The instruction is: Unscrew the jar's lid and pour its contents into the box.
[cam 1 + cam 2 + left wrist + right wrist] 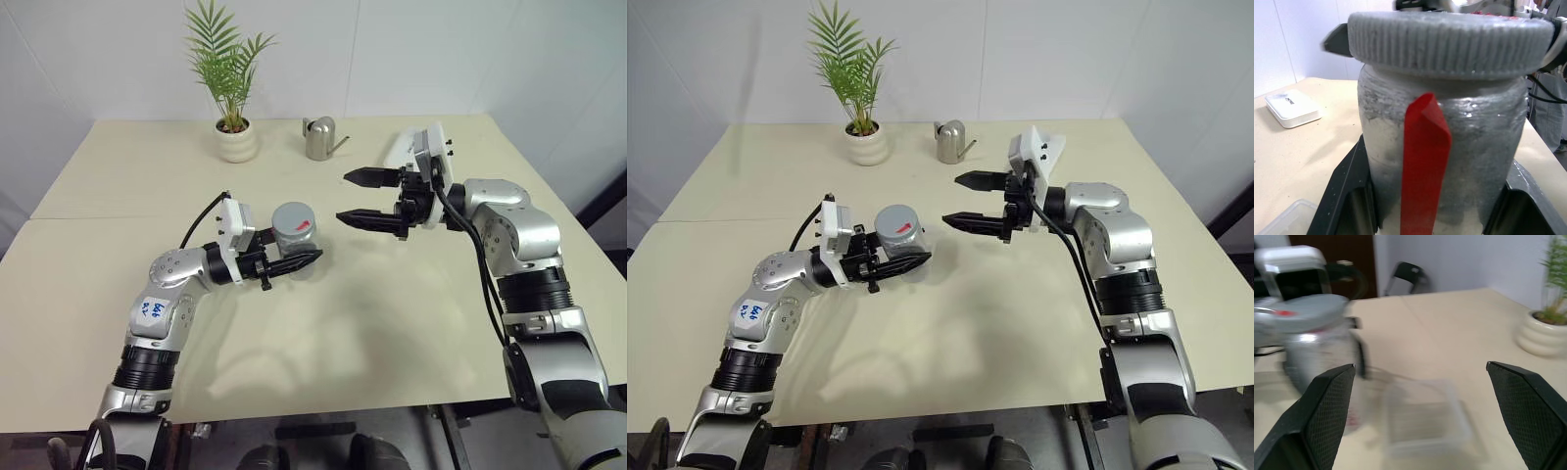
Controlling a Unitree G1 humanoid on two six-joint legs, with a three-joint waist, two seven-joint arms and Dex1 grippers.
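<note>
1. White walls close off the far side of a pale beige surface (pixel 411 333), which carries everything in the scene.
2. At the far edge stand a potted palm (pixel 231 83) in a ribbed white pot and, near it, a shiny steel watering can (pixel 320 138).
3. A white oblong case (pixel 1292 107) lies flat on the surface, well apart from the jar in the left wrist view.
4. The left claw (pixel 294 262) is clenched on the jar (pixel 294 235), its black fingers (pixel 1344 196) pressing either side of the lower body and holding it upright, apparently clear of the surface.
5. The jar is a small cylinder with cloudy, silvery-grey walls (a strip of red tape (pixel 1425 161) runs down its side).
6. The lid (pixel 1449 44) is still on it: grey, round, ribbed around its edge, slightly wider than the body, with a red mark (pixel 303 227) on top.
7. The contents cannot be made out through the walls.
8. The right claw (pixel 361 198) is released, its two black fingers spread wide, pointing at the lid from just beside it without touching.
9. The box (pixel 1425 416), a shallow clear-plastic tray with rounded corners, sits on the surface close below the jar.
</note>
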